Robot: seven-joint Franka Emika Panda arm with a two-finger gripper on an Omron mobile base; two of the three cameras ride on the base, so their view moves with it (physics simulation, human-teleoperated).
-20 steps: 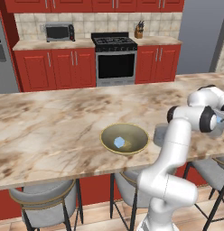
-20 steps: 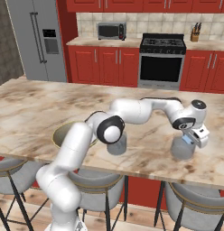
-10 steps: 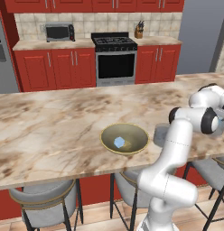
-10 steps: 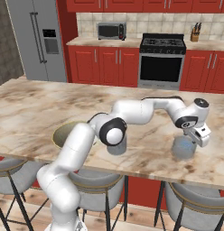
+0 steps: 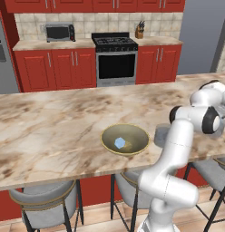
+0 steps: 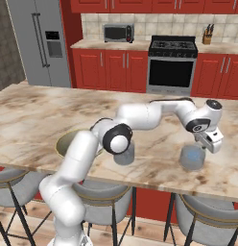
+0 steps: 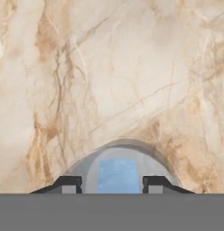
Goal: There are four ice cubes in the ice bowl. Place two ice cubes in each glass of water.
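My gripper (image 6: 206,143) hangs just above the right glass of water (image 6: 192,159) near the counter's front edge. In the hand view its fingertips (image 7: 71,184) stand apart, open, over that glass (image 7: 91,164). A pale blue ice cube (image 7: 117,175) shows inside the rim, touching neither finger. The other glass (image 6: 124,153) stands to the left, partly behind my elbow, and is seen again (image 5: 161,134) beside the ice bowl (image 5: 134,135). One ice cube (image 5: 119,142) lies in the bowl. From the right, my forearm hides most of the bowl (image 6: 65,141).
The marble island counter (image 5: 51,131) stretches wide to the left and back. Grey stools (image 6: 109,202) stand under its front edge. Red cabinets and a black stove (image 5: 115,61) line the far wall, and a steel fridge (image 6: 39,45) stands at far left.
The hand has shifted slightly to the right over the right glass. The bowl and both glasses have stayed in place.
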